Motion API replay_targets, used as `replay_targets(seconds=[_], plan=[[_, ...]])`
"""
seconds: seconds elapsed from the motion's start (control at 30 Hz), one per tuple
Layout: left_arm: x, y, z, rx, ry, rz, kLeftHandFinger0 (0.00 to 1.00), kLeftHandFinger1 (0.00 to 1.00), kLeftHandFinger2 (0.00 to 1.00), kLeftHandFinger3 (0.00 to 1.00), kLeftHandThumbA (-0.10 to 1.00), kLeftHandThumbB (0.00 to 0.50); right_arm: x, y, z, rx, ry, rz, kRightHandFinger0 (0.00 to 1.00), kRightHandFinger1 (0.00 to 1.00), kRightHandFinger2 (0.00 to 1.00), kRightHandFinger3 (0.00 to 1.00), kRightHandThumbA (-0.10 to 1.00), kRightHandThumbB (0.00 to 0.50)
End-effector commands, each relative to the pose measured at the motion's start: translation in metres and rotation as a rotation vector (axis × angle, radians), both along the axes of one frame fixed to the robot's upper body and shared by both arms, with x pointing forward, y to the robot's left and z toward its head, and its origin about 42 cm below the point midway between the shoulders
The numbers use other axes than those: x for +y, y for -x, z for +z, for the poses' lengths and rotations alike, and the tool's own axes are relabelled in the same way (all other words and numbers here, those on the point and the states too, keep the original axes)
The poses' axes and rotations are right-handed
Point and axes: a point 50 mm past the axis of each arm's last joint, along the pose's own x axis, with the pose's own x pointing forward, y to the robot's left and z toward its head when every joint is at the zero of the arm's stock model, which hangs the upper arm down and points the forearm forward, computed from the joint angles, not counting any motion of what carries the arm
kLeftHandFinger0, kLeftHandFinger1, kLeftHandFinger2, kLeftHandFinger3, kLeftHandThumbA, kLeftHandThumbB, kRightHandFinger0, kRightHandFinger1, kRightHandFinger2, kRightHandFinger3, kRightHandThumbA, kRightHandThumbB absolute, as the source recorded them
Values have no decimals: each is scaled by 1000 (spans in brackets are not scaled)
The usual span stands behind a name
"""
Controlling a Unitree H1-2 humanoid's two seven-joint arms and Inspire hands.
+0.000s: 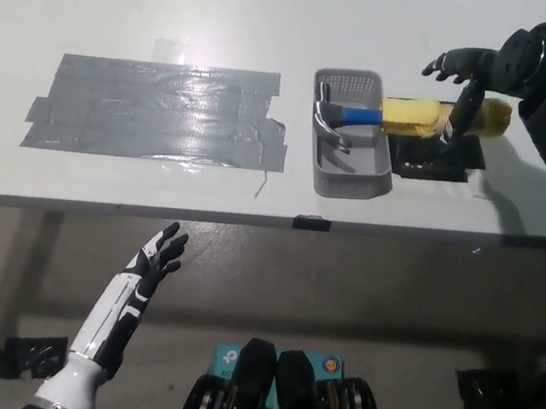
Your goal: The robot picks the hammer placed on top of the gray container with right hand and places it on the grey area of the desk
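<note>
**Right hand over the hammer handle, hammer on the gray basket**

The gray basket (355,140) sat on the white desk (177,6), just right of the grey taped area (155,110) and apart from it. Its walls were perforated and its long side ran away from me. Across its far half lay the hammer (382,114), its metal head inside the basket's outline and close to the left wall, the blue neck crossing the right rim, and the yellow handle sticking out to the right over the desk. Under the hammer head I could make out a darker shape on the basket floor, but I could not tell whether it was an object or only shadow. Just right of the basket lay a black mat (438,160), with the yellow handle above its far edge.

My right hand (468,77) was at the outer part of the yellow handle. The fingers were spread, some reaching out to the left above the handle and one pointing down across it in front. I could not tell whether that finger touched the handle; nothing was gripped, and the hammer lay on the basket.

My left hand (153,260) hung below the near edge of the desk at the lower left, fingers apart and holding nothing.
</note>
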Motion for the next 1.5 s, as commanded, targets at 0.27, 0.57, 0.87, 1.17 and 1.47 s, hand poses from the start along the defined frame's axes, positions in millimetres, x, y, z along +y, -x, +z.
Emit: replay_targets(seconds=[0.27,0.57,0.87,1.17,1.47], plan=[[-2,3,9,-34,1,-43,1000,1000,1000,1000,968,130,14,-6,21,-90,31,9,1000,1000,1000,1000,971,290],[0,2,9,-47,-9,-52,1000,1000,1000,1000,968,118,25,-7,5,-83,36,-23,1000,1000,1000,1000,955,322],[0,1,11,-50,-5,-56,1000,1000,1000,1000,972,119,41,-7,8,-109,46,-7,1000,1000,1000,1000,956,337],[1,0,13,-51,-14,-60,1000,1000,1000,1000,983,131,44,-7,3,-109,48,-8,1000,1000,1000,1000,927,339],[1,0,13,-50,-18,-62,1000,1000,1000,1000,994,140,46,-7,-14,-346,64,1,295,382,468,766,47,214]])
